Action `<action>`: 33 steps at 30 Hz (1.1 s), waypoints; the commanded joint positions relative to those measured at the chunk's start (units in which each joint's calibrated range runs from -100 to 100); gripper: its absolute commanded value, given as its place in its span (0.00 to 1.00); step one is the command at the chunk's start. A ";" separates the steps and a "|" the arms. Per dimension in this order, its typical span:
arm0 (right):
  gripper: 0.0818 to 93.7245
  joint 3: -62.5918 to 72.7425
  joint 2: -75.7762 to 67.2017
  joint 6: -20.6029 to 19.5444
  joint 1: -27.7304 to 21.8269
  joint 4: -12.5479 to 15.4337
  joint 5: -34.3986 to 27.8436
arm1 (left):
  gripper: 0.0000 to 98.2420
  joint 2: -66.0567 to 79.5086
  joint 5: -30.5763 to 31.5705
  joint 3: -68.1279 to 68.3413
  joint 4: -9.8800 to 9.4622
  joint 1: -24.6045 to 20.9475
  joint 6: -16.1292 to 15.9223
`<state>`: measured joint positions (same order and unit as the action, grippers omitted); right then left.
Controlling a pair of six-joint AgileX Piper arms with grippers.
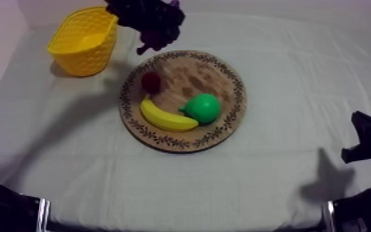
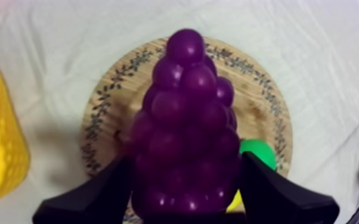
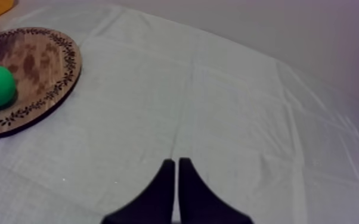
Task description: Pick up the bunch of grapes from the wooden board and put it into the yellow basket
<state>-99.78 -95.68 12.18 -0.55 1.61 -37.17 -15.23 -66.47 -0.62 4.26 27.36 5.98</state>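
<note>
1. The bunch of grapes (image 1: 160,29) is one cluster of smooth, glossy dark-purple balls that narrows to a single ball at its tip. In the top view it is at the upper middle of the frame, over the far rim of the board and just right of the basket, not in it.
2. The left gripper (image 2: 188,184) pinches the bunch at its wide end, with one black finger (image 2: 98,199) pressed against each side.
3. The board (image 1: 188,77) is one round, flat disc of grained wood with a dark leafy pattern round its rim, at the centre of the top view.
4. Three toy fruits lie on it. There is one curved yellow banana (image 1: 166,117), one smooth green pear (image 1: 203,108) just beside it, and one small red fruit (image 1: 151,81) near the board's left rim.
5. The basket (image 1: 80,58) is one yellow tub with lattice walls and rounded corners. It stands at the upper left of the top view, on the cloth near the board.
6. The right gripper (image 3: 176,162) has its two fingers pressed together into a narrow wedge over bare cloth. In the top view it is at the right edge, well apart from the board.
7. The cloth (image 1: 286,80) is grey-white, with soft creases and fold lines.
</note>
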 commanded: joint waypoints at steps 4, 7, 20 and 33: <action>0.00 0.01 0.00 0.01 0.01 0.02 -0.01 | 0.58 7.51 2.99 9.17 -0.02 -2.24 -1.41; 0.00 0.01 0.00 0.01 0.01 0.02 -0.01 | 0.58 11.18 4.18 13.42 0.02 -4.06 -1.85; 0.00 0.01 0.00 0.01 0.01 0.02 -0.01 | 0.58 18.39 5.26 19.19 1.51 -14.00 -3.91; 0.00 0.01 0.00 0.01 0.01 0.02 -0.01 | 0.58 14.40 2.29 9.30 1.23 -19.35 -4.19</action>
<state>-99.78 -95.68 12.18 -0.55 1.61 -37.18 -0.14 -64.08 9.93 5.57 8.16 1.77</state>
